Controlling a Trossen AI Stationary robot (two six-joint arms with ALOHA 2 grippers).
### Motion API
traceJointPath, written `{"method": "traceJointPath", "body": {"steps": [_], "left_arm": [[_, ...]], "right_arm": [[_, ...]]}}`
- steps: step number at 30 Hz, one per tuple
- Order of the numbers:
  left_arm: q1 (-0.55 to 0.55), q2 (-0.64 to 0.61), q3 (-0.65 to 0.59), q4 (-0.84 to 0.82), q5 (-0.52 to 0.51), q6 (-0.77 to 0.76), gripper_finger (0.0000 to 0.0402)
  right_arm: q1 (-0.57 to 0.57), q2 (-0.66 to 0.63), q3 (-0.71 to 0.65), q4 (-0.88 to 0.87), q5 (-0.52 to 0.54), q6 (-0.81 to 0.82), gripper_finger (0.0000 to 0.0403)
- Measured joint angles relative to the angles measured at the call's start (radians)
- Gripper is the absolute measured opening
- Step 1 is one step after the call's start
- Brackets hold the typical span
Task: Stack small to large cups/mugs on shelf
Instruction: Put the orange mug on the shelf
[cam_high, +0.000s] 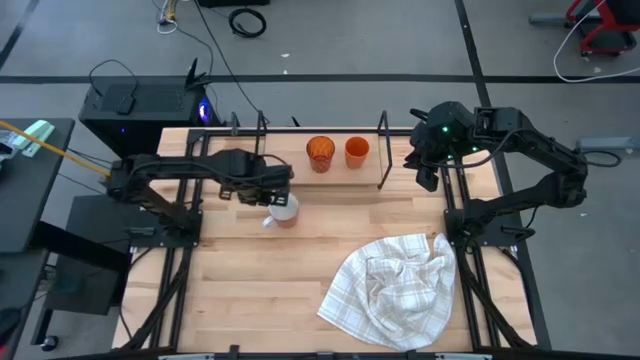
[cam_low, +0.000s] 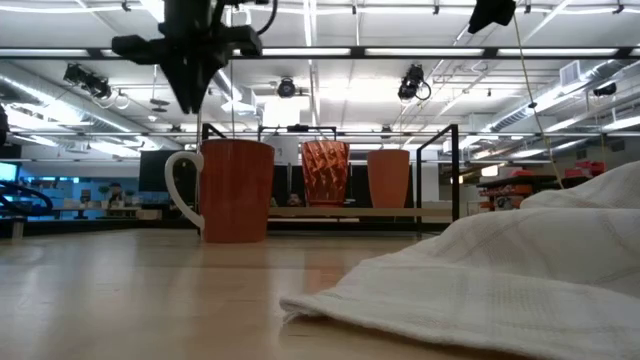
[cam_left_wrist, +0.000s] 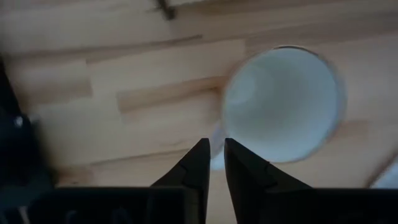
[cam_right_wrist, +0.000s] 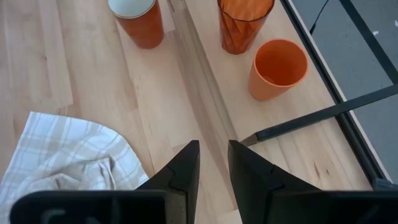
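A mug (cam_high: 284, 209), orange outside with a white inside and a white handle (cam_low: 181, 190), stands upright on the table in front of the shelf (cam_high: 340, 176). A translucent dark-orange tumbler (cam_high: 320, 153) and a smaller orange cup (cam_high: 357, 151) stand side by side on the shelf board (cam_right_wrist: 311, 140). My left gripper (cam_low: 194, 98) hangs slightly open above the mug's handle side, clear of it; the left wrist view shows the mug's white inside (cam_left_wrist: 283, 102) below it. My right gripper (cam_high: 425, 172) is partly open and empty, high over the shelf's right end.
A crumpled white checked cloth (cam_high: 395, 290) lies on the table's near right part. Black wire uprights (cam_high: 383, 150) stand at both ends of the shelf. Bare tabletop (cam_high: 240, 280) lies at the near left.
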Motion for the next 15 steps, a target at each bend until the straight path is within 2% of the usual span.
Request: {"method": "traceJointPath", "body": {"steps": [7,12,15], "left_arm": [[-0.006,-0.031,-0.081,0.076,0.028,-0.15,0.0054],[-0.003,-0.034,-0.086,0.178,0.027,-0.153,0.0048],[0.002,-0.033,-0.086,0.161,0.027,-0.169,0.0048]], "right_arm": [[0.0,0.0,0.0,0.0,0.0,-0.006,0.0091],[0.0,0.0,0.0,-0.002,0.0,-0.006,0.0091],[0.0,0.0,0.0,-0.002,0.0,-0.007,0.0091]]}}
